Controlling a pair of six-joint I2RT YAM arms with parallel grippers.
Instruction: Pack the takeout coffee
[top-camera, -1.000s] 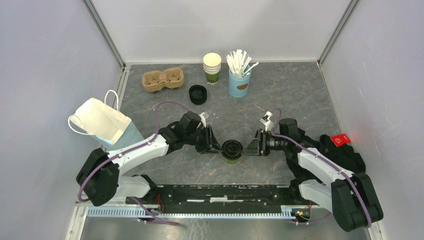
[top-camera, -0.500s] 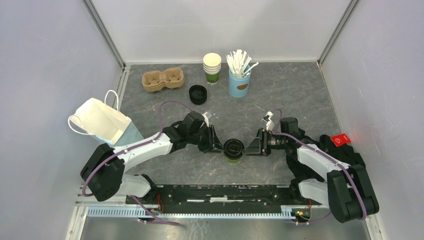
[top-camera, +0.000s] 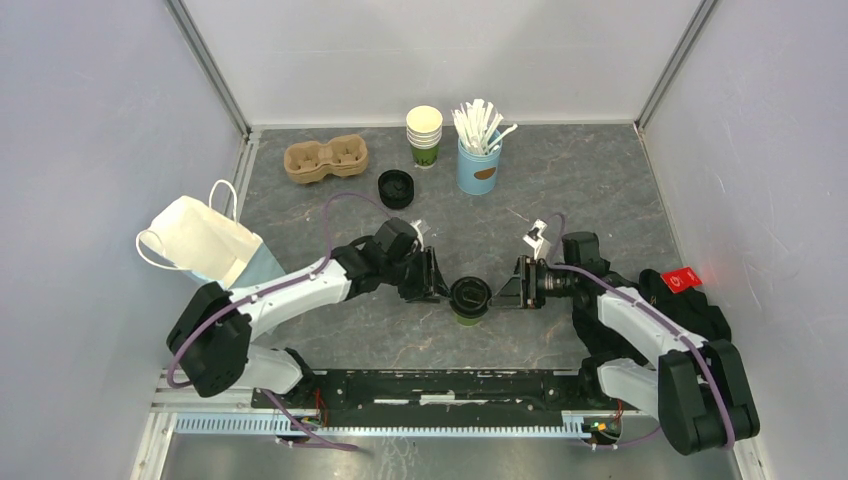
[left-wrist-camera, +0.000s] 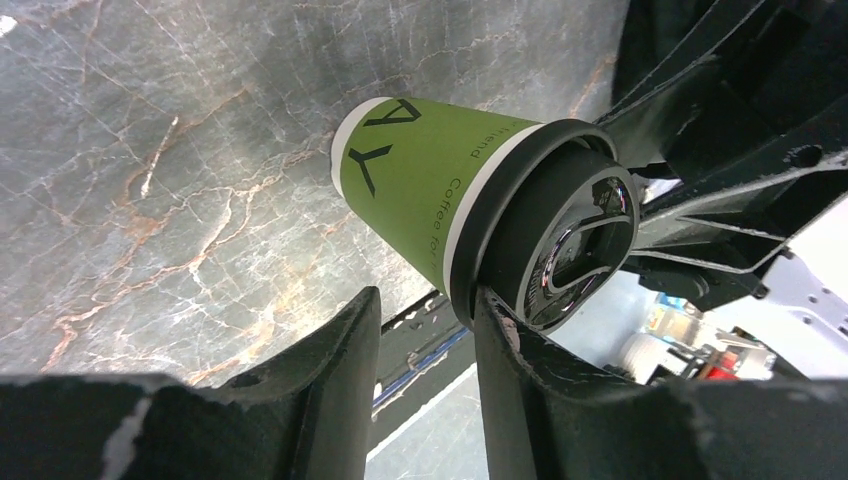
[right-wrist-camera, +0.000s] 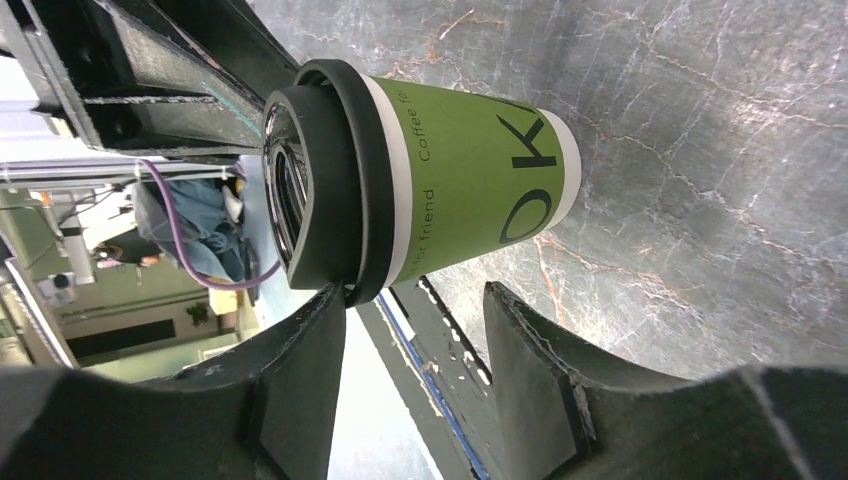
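green paper cup (left-wrist-camera: 420, 185) with black plastic lid (right-wrist-camera: 330, 190), upright on grey worktop (top-camera: 580, 200) | left hand (top-camera: 438, 290), right hand (top-camera: 503, 290) flank lid, both spread, unclamped | likely bracing it

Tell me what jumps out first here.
A green takeout coffee cup with a black lid stands upright at the table's near middle. Both arms' jaws are parted and flank it from left and right. A white paper bag with handles sits at the left edge, and a cardboard cup carrier lies at the far side.
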